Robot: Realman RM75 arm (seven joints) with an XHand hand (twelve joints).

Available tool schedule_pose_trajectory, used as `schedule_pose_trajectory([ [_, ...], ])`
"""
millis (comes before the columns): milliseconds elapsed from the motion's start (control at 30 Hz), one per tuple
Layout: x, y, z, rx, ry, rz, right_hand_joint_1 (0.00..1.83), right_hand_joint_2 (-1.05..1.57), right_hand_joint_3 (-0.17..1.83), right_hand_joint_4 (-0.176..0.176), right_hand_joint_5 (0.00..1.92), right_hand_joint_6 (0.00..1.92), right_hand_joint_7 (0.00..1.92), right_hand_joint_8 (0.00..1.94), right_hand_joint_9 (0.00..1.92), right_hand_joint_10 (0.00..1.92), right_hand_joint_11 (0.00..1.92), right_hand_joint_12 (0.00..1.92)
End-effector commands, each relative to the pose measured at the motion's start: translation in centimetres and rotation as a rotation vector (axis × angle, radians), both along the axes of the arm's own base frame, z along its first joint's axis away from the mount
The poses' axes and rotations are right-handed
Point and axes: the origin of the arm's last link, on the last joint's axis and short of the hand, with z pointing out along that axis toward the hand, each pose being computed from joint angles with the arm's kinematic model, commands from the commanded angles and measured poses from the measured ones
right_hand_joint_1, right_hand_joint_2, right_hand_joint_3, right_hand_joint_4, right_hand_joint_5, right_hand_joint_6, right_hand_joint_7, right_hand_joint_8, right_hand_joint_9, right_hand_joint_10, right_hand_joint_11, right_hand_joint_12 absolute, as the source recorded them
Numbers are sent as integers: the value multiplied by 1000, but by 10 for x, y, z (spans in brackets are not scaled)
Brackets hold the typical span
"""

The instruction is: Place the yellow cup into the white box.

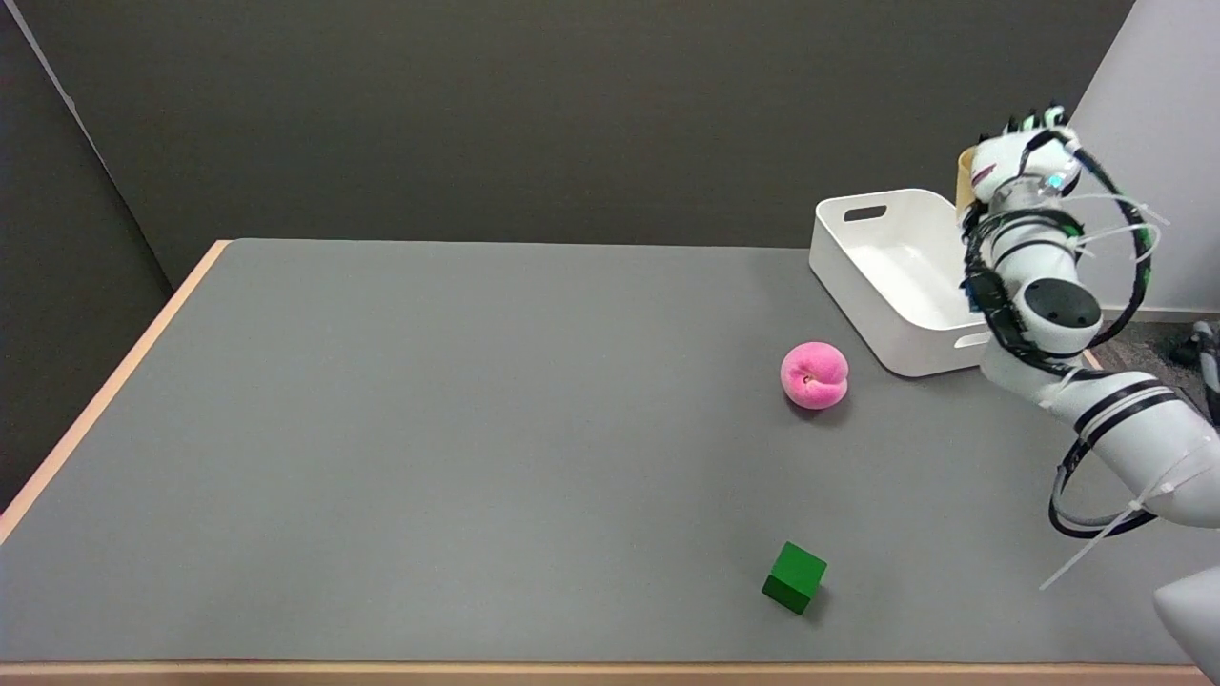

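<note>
— Below my fingers (1034,122) sits the box (891,276), its open top under them. They curl around the cup (965,178), though only a yellow sliver shows at their left.

— Why so high?

— I judge it's to clear the box's wall before lowering the cup in. It's over the box's far right corner, not yet inside.

— And the rest?

— Down to the left of my fingers, on the table (429,429), lie a peach (814,375) and a green cube (794,576), well apart.

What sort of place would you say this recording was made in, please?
Probably a robotics lab test bench: a bare grey table before dark partition walls, holding only props, a pink toy peach, a green cube and a white box.
</note>
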Motion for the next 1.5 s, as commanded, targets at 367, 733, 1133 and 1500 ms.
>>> schedule_pose_trajectory([
  [367, -100, -12, -22, 20, -270, -70, 736, 1056, 549, 148, 510, 1502, 205, 347, 126, 545, -1, 809],
  [733, -92, -13, -37, 61, -294, -19, 183, 620, 981, 65, 20, 217, -1, 47, -1, 226, -1, 537],
  [1133, 26, -27, -103, 261, -117, 317, 215, 641, 972, 65, 29, 258, -1, 30, 4, 141, -1, 373],
  [1500, 131, -36, -198, 572, -30, 519, 345, 673, 1013, 68, 72, 391, -1, 169, 4, 236, -1, 386],
])
